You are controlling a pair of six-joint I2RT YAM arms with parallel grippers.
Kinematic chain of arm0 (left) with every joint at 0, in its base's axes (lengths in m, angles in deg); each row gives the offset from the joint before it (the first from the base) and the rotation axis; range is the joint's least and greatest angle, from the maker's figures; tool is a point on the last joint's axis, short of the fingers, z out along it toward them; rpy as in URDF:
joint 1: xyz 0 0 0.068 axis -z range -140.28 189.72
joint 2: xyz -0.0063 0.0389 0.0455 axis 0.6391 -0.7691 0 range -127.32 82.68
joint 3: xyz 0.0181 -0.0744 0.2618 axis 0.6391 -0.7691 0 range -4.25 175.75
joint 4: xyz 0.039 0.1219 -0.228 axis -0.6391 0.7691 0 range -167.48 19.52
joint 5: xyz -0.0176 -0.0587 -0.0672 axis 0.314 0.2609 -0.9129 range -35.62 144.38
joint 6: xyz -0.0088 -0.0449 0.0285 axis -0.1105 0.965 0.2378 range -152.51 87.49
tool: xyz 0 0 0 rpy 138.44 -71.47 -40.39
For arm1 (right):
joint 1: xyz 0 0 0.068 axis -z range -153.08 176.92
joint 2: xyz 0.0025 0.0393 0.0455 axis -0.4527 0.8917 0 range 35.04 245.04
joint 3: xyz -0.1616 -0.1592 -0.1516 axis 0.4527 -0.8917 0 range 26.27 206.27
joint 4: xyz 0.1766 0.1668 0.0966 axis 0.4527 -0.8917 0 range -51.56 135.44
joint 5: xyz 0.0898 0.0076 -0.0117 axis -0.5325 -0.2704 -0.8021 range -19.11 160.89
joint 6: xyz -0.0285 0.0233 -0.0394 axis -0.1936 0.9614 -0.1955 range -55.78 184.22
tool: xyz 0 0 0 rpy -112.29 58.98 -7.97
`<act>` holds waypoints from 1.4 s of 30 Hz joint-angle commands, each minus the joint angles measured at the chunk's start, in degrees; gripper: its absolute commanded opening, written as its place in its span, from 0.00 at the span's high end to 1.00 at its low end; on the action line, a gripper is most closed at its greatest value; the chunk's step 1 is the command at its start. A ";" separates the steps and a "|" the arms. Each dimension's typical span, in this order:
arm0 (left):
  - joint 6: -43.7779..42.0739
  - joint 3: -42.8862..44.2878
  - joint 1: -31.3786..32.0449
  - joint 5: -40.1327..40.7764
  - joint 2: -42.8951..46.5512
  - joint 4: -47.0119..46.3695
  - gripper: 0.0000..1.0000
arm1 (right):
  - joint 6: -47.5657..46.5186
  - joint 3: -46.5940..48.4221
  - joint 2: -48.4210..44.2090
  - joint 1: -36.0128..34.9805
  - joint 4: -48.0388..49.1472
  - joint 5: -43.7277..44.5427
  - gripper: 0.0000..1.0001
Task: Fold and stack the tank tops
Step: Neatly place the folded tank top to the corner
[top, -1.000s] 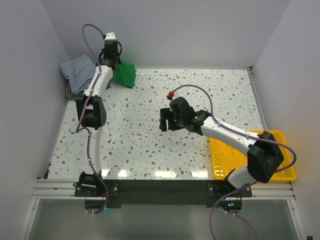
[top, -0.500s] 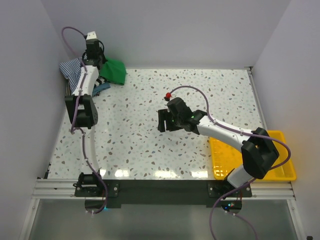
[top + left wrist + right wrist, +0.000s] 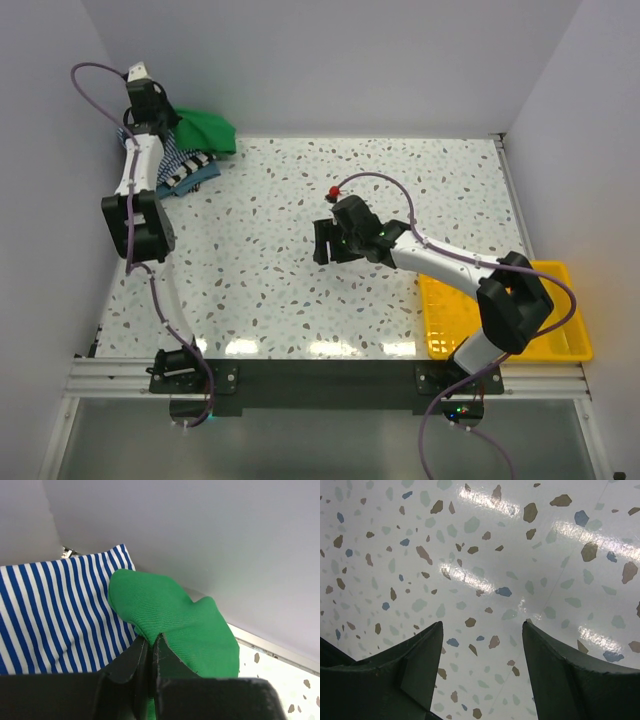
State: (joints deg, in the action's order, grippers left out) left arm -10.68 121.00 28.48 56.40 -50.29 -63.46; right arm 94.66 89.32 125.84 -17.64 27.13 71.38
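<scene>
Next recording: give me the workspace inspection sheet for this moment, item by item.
Surface: speckled table, glare patches near front edge.
Job's things: green tank top, blue-and-white striped tank top and black-and-white striped tank top bunched at far left corner.
Clutter: yellow tray at near right corner.
Grippers: left gripper jaws shut on green tank top; right gripper jaws open over bare table, holding nothing.
Cables: purple cable looped along each arm.
Surroundings: white walls on three sides.
</scene>
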 commanded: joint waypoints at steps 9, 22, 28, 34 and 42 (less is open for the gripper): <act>2.96 -7.73 -5.54 -0.88 9.21 -9.97 1.00 | -0.29 0.85 1.74 0.26 2.48 -0.40 0.33; 8.41 -21.53 -9.32 6.49 15.36 -16.30 1.00 | -0.20 0.85 3.50 0.17 3.28 -2.07 0.33; 8.94 -25.49 -9.58 13.26 18.62 -17.27 1.00 | -0.11 1.03 3.77 0.17 3.36 -2.51 0.33; 10.25 -22.18 -9.67 16.17 16.43 -11.33 1.00 | -0.20 0.94 4.21 0.17 3.36 -2.95 0.33; 11.75 -20.57 -9.67 15.29 15.01 -8.31 0.47 | -0.47 0.94 4.03 0.17 2.92 -2.69 0.33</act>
State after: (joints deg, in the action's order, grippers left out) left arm -0.13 98.53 19.60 69.69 -36.47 -71.39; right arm 94.66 89.32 129.54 -17.64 28.77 69.70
